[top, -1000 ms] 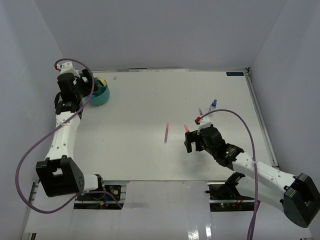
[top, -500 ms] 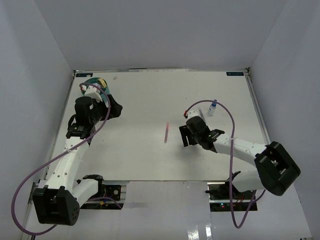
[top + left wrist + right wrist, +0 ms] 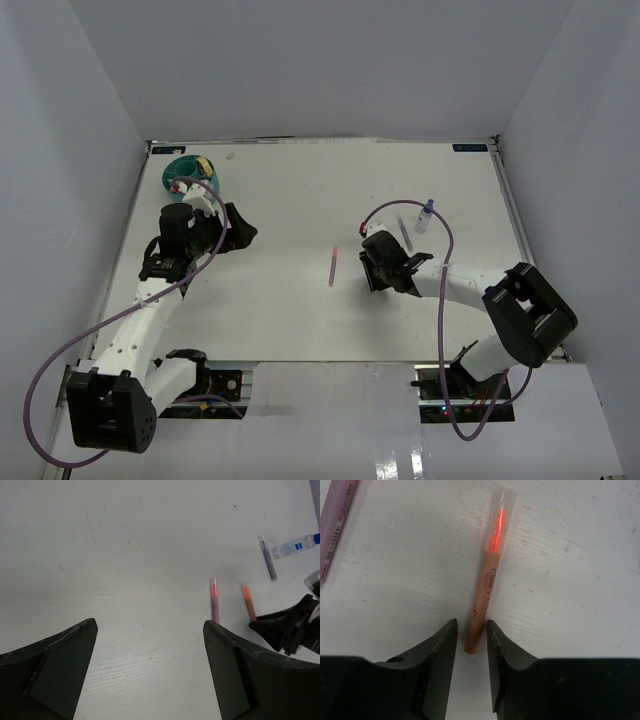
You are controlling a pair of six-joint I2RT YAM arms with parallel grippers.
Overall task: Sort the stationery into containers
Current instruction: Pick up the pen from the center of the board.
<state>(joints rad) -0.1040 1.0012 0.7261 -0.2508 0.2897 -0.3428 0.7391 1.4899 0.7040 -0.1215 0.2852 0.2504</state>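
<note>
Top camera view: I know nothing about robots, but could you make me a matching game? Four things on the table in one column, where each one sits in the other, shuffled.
Things:
1. orange marker
2. pink marker
3. blue-capped bottle
4. teal organizer

Places:
A. far-left corner of the table
B. one end between the fingers of the right gripper
C. lying loose near the table's middle
D. beside a dark marker, far right

Pairs: 1-B, 2-C, 3-D, 4-A

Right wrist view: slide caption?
Right gripper fingers flank the end of an orange, clear-capped marker lying on the white table.
</note>
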